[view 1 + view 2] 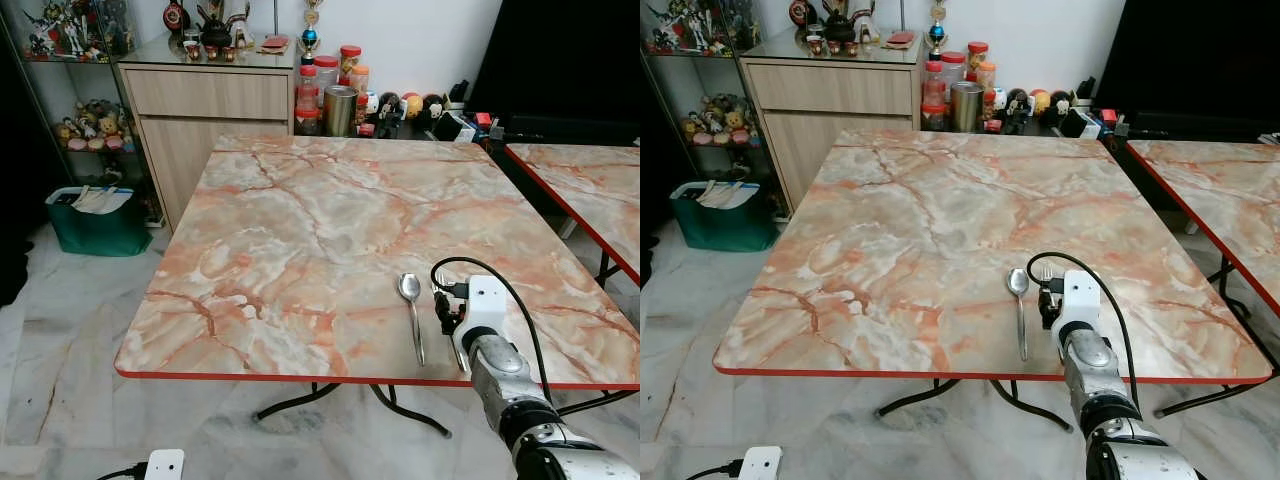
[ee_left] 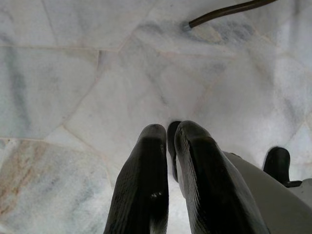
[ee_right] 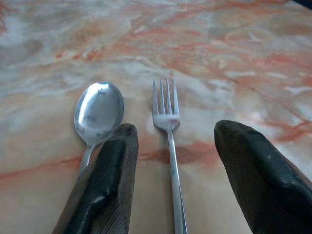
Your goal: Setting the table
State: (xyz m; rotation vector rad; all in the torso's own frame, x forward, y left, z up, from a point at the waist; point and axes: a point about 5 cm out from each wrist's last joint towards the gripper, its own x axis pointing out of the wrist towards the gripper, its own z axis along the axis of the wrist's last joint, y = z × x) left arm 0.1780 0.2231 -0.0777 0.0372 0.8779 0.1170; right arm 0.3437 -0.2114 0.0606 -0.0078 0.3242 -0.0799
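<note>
On the marble table [image 1: 300, 230], near its front edge, a metal spoon [image 1: 411, 300] lies with its bowl pointing away from me. A metal fork [image 3: 168, 117] lies just right of the spoon [image 3: 97, 112] and parallel to it, tines [image 1: 1046, 270] away from me. My right gripper [image 3: 176, 127] hovers low over the fork's handle, open, with one black finger [image 3: 109, 180] on each side and nothing touching the fork. My left gripper [image 2: 168, 146] hangs over the marble floor with its fingers together and nothing in them.
A second marble table [image 1: 590, 180] stands close on the right. Behind the table are a wooden cabinet [image 1: 210, 110] and jars and tins [image 1: 325, 85]. A green bin [image 1: 95, 220] sits at the left, and the white top of my left gripper shows above the floor.
</note>
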